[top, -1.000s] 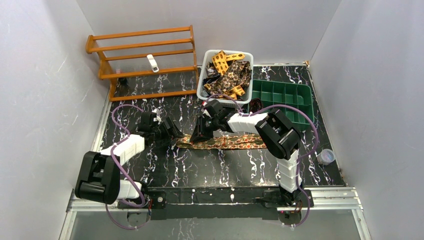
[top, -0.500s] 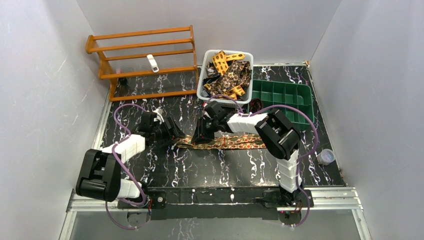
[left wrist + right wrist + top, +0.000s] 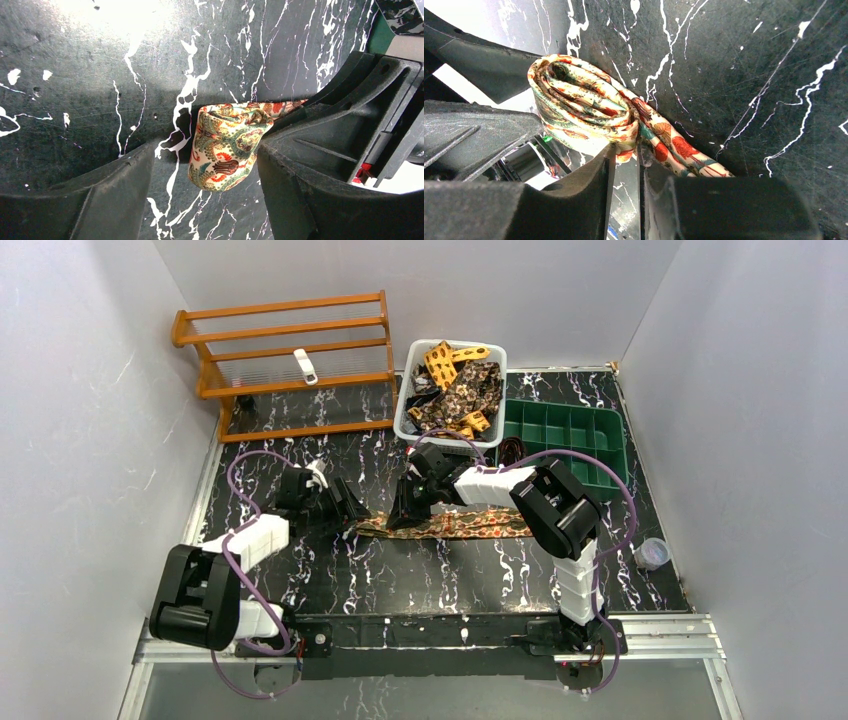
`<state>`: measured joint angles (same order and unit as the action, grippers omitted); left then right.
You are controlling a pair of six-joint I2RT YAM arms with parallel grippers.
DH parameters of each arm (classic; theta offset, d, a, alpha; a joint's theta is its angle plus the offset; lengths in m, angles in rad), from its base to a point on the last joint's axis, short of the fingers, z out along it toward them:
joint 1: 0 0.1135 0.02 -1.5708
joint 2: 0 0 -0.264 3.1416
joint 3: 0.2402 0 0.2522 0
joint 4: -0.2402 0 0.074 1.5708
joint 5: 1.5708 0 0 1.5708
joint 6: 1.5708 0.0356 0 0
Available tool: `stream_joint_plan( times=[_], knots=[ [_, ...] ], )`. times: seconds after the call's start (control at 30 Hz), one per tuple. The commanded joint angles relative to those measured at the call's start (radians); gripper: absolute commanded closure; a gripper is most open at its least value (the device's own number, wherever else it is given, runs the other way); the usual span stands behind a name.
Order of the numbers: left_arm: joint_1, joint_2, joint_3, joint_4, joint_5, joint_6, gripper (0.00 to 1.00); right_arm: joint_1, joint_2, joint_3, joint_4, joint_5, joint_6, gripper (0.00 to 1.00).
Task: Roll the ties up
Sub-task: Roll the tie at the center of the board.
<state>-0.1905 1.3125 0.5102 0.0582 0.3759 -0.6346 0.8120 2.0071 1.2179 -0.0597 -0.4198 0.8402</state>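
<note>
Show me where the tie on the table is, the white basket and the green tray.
Tie (image 3: pixel 475 524), top view, its flat unrolled stretch.
Basket (image 3: pixel 404 405), top view, its left wall.
Tray (image 3: pixel 575 445), top view, a bare compartment.

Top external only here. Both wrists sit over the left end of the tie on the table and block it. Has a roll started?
Observer: Yes. The right wrist view shows the end of the tie wound into a small coil of a few turns.
Operator: Is it gripped?
Observer: The right gripper has its jaws nearly together, pinching fabric at the coil's base.
Operator: Other arm?
Observer: The left gripper has its jaws wide open around the coil, and only one finger touches it.
</note>
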Motion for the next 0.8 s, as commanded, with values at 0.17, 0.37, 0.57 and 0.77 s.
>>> stream_joint_plan(
  times=[0.17, 0.37, 0.57, 0.77],
  knots=[
    [0.006, 0.088, -0.061, 0.190, 0.176, -0.022, 0.37, 0.002, 0.017, 0.032, -0.045, 0.016, -0.013, 0.71],
    [0.007, 0.079, -0.070, 0.182, 0.178, -0.021, 0.39, -0.002, 0.027, 0.035, -0.057, 0.011, -0.013, 0.72],
    [0.006, 0.071, -0.097, 0.188, 0.194, -0.031, 0.44, -0.007, 0.032, 0.044, -0.063, 0.003, -0.013, 0.72],
    [0.006, 0.074, -0.074, 0.206, 0.187, -0.025, 0.55, -0.008, 0.036, 0.047, -0.057, -0.015, -0.010, 0.72]
  ],
)
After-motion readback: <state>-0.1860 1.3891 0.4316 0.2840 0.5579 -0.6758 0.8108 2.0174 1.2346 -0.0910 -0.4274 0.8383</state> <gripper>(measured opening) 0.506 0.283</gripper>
